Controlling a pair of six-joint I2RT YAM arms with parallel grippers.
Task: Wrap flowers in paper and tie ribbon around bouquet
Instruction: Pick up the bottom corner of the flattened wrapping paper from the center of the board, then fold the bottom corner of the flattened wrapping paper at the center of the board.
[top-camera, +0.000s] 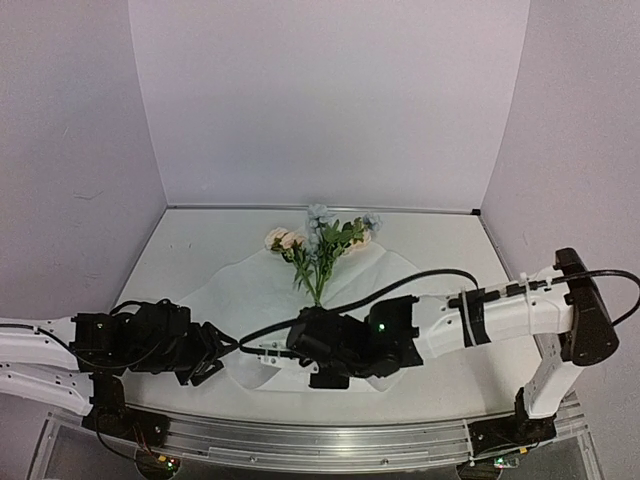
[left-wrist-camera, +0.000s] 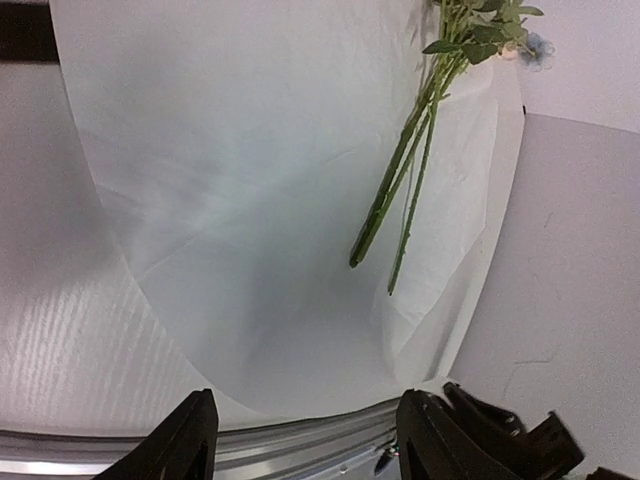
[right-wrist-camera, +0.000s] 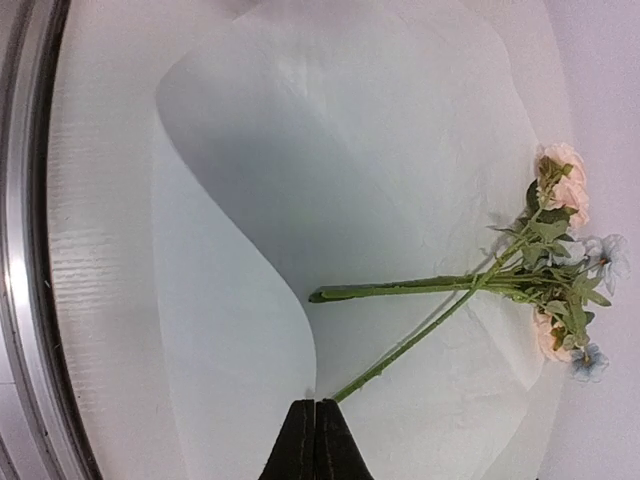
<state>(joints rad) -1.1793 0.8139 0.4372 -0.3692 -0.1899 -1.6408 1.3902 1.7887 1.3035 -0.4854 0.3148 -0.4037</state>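
The flowers lie on the white paper, blooms toward the back wall and stems toward me. In the right wrist view the stems end just beside my right gripper. That gripper is shut on a curled-up flap of the paper. From above, the right gripper sits at the stem ends. My left gripper is at the paper's left near edge. In its own view the left gripper is open with nothing between its fingers, and the paper and stems lie ahead. The ribbon and a wrapped bouquet are out of view.
An aluminium rail runs along the table's near edge, and it also shows as the rail between the left fingers. Pale walls close in the table at the back and sides. A black cable arcs over the paper from the right arm.
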